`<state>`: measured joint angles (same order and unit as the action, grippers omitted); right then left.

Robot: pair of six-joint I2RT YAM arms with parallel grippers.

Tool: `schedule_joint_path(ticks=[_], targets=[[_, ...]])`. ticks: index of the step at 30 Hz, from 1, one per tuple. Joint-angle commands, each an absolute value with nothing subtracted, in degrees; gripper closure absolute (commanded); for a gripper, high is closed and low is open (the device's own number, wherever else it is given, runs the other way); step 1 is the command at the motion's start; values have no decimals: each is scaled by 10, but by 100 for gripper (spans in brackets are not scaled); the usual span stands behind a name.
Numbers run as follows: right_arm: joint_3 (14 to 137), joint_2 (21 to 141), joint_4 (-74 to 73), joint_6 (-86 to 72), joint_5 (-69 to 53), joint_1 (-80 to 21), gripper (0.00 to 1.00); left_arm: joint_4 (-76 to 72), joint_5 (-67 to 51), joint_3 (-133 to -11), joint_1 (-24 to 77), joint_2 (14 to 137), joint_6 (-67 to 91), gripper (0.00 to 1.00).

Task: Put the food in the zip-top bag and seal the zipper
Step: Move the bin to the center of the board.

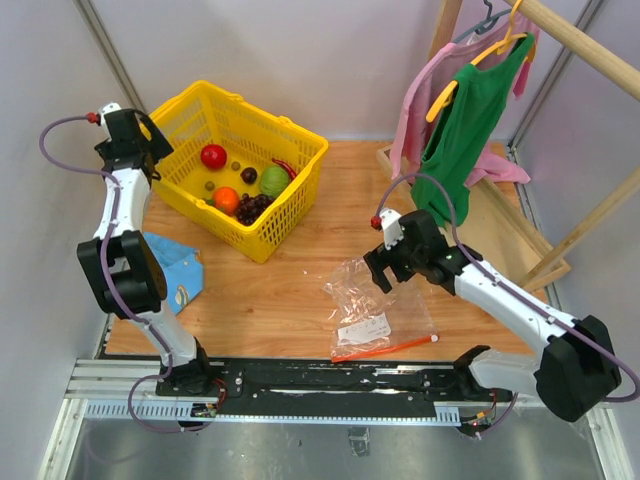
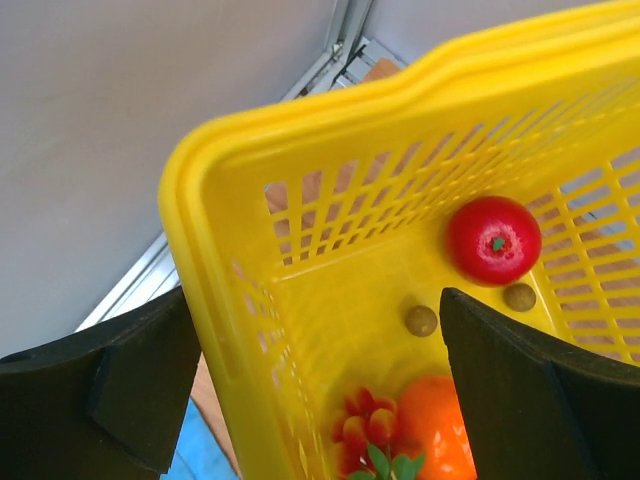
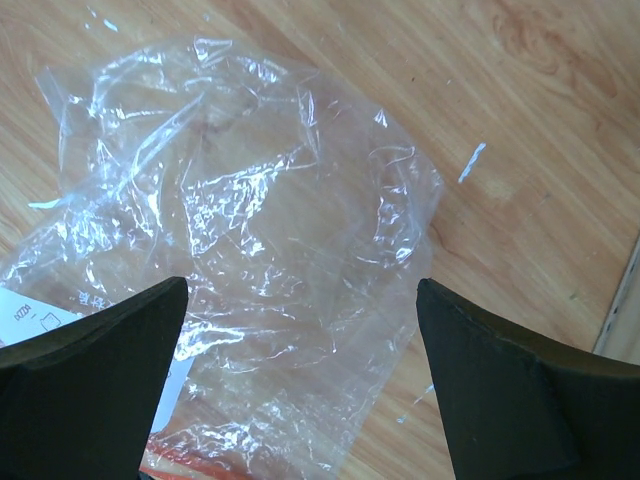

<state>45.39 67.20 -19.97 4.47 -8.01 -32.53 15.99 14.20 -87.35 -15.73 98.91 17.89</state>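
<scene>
The left jaws stand wide and hold nothing. In the wrist view they straddle the corner rim of the yellow plastic mesh basket [image 2: 190, 230], one side outside the wall and the other over the inside. Just beyond them lies the glossy red round toy fruit [image 2: 493, 240], with two small olive-brown balls [image 2: 421, 320] beside it. The orange toy fruit [image 2: 435, 425] lies nearer, partly hidden. From above, the light-green ball [image 1: 274, 181] and the dark purple grape bunch [image 1: 252, 208] sit further along the basket floor.

The right jaws are also spread wide and empty, hanging over the crinkly clear plastic zip-top bag [image 3: 250, 230]. It lies flat on the wooden desk [image 1: 280, 300], well apart from the basket. Its thin red-orange zipper strip [image 1: 385, 348] and white label [image 1: 363, 328] face the near edge.

No food is in the bag, so picking a first piece looks like the step in hand. The left jaws should first clear the rim, moving fully inside before descending, or one side will land on the wall. The red fruit is round and smooth, so close across its middle. The right jaws would do best to lift one layer at the mouth, not press down on the body of the bag.
</scene>
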Motion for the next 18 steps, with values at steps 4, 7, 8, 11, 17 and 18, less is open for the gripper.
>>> schedule_joint_path(ticks=[4, 7, 8, 11, 17, 18], targets=[[477, 722, -250, 39, -98, -334, 2, 164, 61, -910, -160, 981, 152, 1], [480, 750, -253, 37, -98, -334, 2, 168, 56, -887, -146, 938, 145, 1], [480, 756, -252, 34, -96, -335, 1, 174, 58, -880, -138, 924, 142, 1], [477, 777, -244, 24, -91, -337, 1, 190, 57, -856, -110, 876, 137, 1], [478, 808, -239, 4, -67, -338, 7, 230, 50, -819, -16, 785, 136, 1], [477, 810, -236, 0, -63, -338, 7, 237, 46, -814, 4, 773, 139, 1]])
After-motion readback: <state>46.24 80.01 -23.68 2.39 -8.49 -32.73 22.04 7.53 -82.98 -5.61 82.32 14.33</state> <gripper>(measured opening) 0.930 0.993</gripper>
